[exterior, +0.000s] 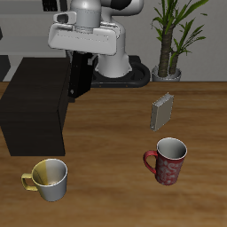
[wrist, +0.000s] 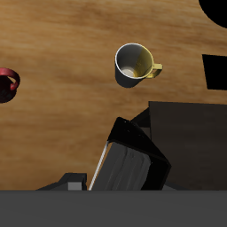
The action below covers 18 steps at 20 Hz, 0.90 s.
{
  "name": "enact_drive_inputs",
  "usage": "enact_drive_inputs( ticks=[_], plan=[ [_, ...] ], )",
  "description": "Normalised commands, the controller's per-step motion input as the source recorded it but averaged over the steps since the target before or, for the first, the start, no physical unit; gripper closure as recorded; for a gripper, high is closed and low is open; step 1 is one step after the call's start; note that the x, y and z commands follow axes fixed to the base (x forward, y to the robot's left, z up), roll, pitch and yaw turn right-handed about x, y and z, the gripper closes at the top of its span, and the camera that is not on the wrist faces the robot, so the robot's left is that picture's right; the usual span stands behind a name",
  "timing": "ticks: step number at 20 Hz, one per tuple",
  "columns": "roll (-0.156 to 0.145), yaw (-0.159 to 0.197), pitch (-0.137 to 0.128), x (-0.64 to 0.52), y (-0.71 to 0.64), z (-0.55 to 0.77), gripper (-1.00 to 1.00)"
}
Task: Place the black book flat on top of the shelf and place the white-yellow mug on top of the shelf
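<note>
My gripper (exterior: pixel 77 60) is shut on the black book (exterior: pixel 80 80) and holds it upright in the air, just beside the edge of the shelf's top. The shelf (exterior: pixel 34 99) is a large black-brown box near the table's back. The white-yellow mug (exterior: pixel 50 179) stands upright on the table near the front edge, in front of the shelf and apart from it. In the wrist view the black book (wrist: pixel 131 158) shows its white page edge between the jaws of my gripper (wrist: pixel 120 175), with the shelf (wrist: pixel 191 133) beside it and the white-yellow mug (wrist: pixel 136 64) farther off.
A dark red patterned mug (exterior: pixel 167 161) stands near the front edge, and also shows in the wrist view (wrist: pixel 7 82). A small grey ribbed book (exterior: pixel 161 112) stands upright mid-table. A potted plant (exterior: pixel 168 53) is at the back beside the robot's base.
</note>
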Motion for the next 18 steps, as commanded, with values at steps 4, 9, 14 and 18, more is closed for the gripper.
enact_drive_inputs(
  ticks=[4,9,14,18],
  plan=[
    [-0.070,0.083,-0.098,-0.34,-0.21,0.73,1.00],
    [-0.064,0.036,-0.080,-0.30,-0.18,0.64,1.00],
    [-0.051,0.027,-0.042,-0.12,-0.16,0.33,1.00],
    [-0.113,0.030,-0.005,0.06,-0.38,0.19,1.00]
  ],
)
